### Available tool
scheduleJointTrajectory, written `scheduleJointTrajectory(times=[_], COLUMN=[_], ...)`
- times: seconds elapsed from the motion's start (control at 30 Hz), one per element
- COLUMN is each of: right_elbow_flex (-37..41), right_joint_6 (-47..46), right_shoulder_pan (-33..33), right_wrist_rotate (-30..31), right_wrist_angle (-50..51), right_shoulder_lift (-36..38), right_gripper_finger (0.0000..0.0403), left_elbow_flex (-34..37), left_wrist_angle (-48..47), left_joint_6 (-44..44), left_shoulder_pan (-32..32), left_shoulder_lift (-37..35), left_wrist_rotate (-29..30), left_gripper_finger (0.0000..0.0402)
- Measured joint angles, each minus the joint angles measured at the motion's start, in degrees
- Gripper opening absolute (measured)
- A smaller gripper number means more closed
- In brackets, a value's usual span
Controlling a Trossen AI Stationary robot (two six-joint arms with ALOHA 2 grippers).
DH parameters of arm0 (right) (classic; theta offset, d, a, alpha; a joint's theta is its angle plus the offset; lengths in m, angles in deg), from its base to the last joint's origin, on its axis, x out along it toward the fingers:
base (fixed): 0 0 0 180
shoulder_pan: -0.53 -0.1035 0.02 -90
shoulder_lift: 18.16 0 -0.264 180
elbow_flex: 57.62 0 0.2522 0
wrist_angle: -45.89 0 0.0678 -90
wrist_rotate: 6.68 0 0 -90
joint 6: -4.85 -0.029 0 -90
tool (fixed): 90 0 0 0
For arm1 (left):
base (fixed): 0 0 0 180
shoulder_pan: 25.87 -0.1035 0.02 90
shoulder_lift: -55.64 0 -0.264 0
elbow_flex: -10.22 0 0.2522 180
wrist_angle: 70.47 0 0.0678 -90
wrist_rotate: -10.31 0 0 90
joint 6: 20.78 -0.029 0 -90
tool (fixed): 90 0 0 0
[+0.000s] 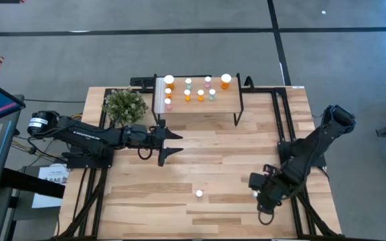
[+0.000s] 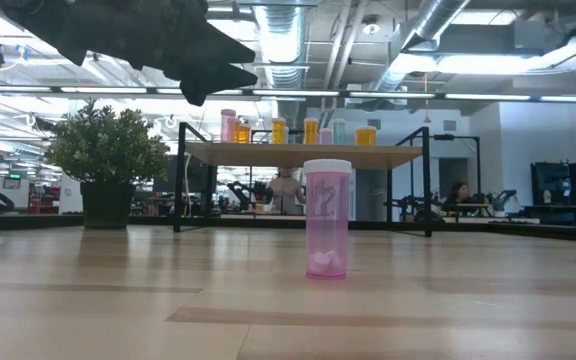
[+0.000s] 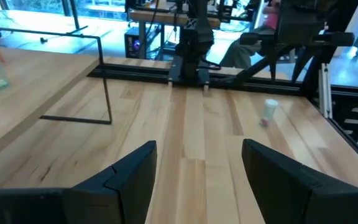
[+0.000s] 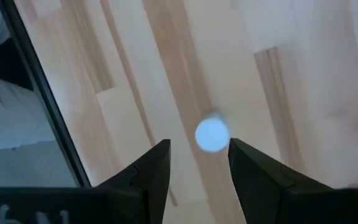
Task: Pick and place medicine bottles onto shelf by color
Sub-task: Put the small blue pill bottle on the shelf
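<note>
A pinkish medicine bottle (image 2: 327, 220) with a white cap stands upright on its base on the tabletop, near the front edge (image 1: 199, 193). Several orange, green and pinkish bottles (image 1: 200, 88) stand on the light-wood shelf (image 1: 223, 104) at the far side. My right gripper (image 4: 199, 152) is open and points down above the table. It is to the right of the pinkish bottle (image 4: 212, 134) on the table, and another bottle's cap shows just past the fingertips. My left gripper (image 1: 177, 144) is open and empty, raised in front of the shelf. It points toward the table's right edge (image 3: 197, 158).
A potted plant (image 1: 124, 105) stands at the shelf's left end, beside my left arm. Black frame rails (image 1: 283, 120) run along the table's right and far sides. Bare tabletop (image 1: 220, 157) lies between the shelf and the pinkish bottle on the table.
</note>
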Motion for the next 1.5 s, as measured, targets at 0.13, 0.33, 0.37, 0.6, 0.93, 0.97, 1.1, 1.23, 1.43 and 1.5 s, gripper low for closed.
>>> scheduleJointTrajectory(times=[0.13, 0.33, 0.37, 0.6, 0.93, 0.97, 1.1, 1.23, 1.43, 1.5], right_elbow_flex=[1.35, 6.89, 7.81, 10.13, 11.94, 11.96, 11.99, 12.0, 12.0, 12.0], right_joint_6=[-3.56, -5.98, -5.98, -5.96, -5.75, -5.51, -4.84, -3.82, -1.51, -0.67], right_shoulder_pan=[-2.58, -3.43, -3.43, -3.0, -3.0, -3.0, -2.91, -2.18, -0.42, 0.16], right_wrist_rotate=[1.76, 2.2, 2.19, 2.23, 2.66, 2.9, 3.15, 3.19, 3.95, 4.0], right_wrist_angle=[-0.28, -7.11, -8.5, -8.97, -11.67, -11.93, -12.2, -12.12, -12.19, -12.22], right_shoulder_lift=[-0.01, -0.01, -0.01, -0.01, 0.01, 0.01, -0.01, -0.01, -0.01, -0.01], right_gripper_finger=[0.0182, 0.0182, 0.0182, 0.0182, 0.0182, 0.0182, 0.0182, 0.0182, 0.0182, 0.0182], left_elbow_flex=[0.0, 0.0, 0.0, 0.0, 0.0, 0.0, 0.0, 0.0, 0.0, 0.0], left_wrist_angle=[0.02, 0.04, 0.02, 0.04, 0.0, -0.02, -0.02, -0.02, -0.03, -0.06], left_joint_6=[0.04, 0.06, 0.06, 0.09, 0.08, 0.08, 0.09, 0.35, 0.52, 0.75], left_shoulder_pan=[-0.02, -0.02, -0.02, -0.02, -0.02, -0.02, -0.02, -0.02, -0.02, -0.02], left_shoulder_lift=[0.0, 0.0, 0.0, 0.0, 0.0, 0.0, 0.0, 0.0, 0.0, 0.0], left_wrist_rotate=[0.01, 0.01, 0.01, 0.04, 0.04, 0.04, 0.06, 0.06, 0.06, 0.06], left_gripper_finger=[0.0225, 0.0225, 0.0225, 0.0225, 0.0225, 0.0225, 0.0225, 0.0225, 0.0225, 0.0225])
